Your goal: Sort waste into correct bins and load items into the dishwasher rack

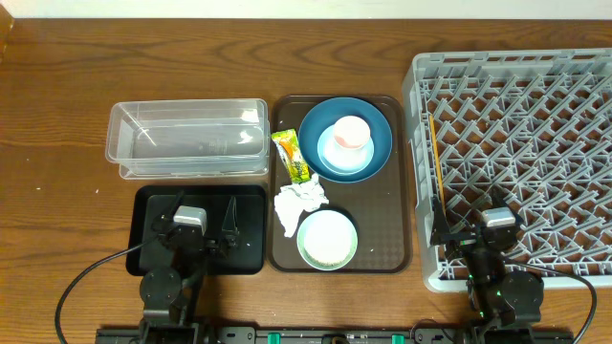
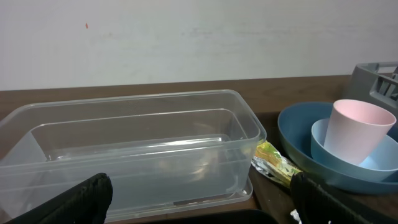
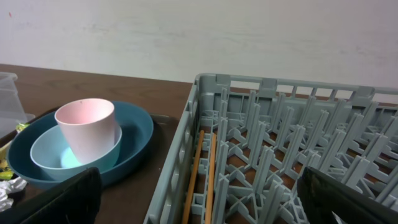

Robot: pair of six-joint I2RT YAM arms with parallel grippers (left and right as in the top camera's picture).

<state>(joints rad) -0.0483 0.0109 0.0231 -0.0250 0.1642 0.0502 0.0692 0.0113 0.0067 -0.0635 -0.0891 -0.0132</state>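
Tissue right of left gripper, apart, jaws wide

Dark brown wood-grain table. Plain off-white wall behind it, faintly scuffed. Lighting soft, even.

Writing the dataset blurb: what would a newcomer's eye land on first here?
The large grey dishwasher rack fills the right side, thin wooden sticks lying along its left wall. In the middle, on the brown serving tray, a pink cup stands in a light-blue bowl on a dark-blue plate, with a yellow-green wrapper and crumpled tissue beside them.
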